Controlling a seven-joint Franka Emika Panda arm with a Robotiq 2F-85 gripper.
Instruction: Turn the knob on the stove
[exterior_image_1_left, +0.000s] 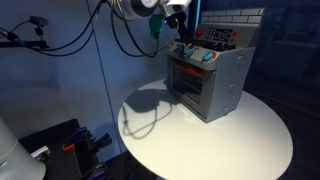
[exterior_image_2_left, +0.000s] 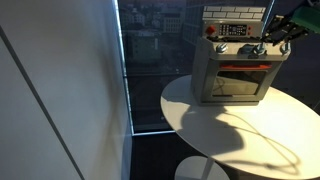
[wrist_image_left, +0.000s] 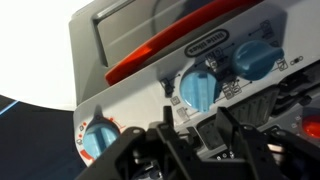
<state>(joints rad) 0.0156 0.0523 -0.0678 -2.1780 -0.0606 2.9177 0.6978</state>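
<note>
The silver-grey toy stove (exterior_image_1_left: 215, 85) stands on a round white table (exterior_image_1_left: 250, 140) and shows in both exterior views (exterior_image_2_left: 235, 75), its oven window dark below a red handle. In the wrist view its front panel (wrist_image_left: 120, 70) carries three light-blue knobs: a middle knob (wrist_image_left: 198, 88), one to the right (wrist_image_left: 255, 57) and one at lower left (wrist_image_left: 98, 138). My gripper (wrist_image_left: 197, 112) is open. Its two black fingers sit just short of the middle knob, one to each side, holding nothing. In the exterior views the gripper (exterior_image_1_left: 186, 42) (exterior_image_2_left: 275, 38) is at the stove's knob row.
The white table (exterior_image_2_left: 230, 125) has bare surface in front of the stove. Black cables (exterior_image_1_left: 125, 35) hang from the arm. A dark window (exterior_image_2_left: 150, 60) is behind the table, and black equipment (exterior_image_1_left: 60, 145) sits on the floor beside it.
</note>
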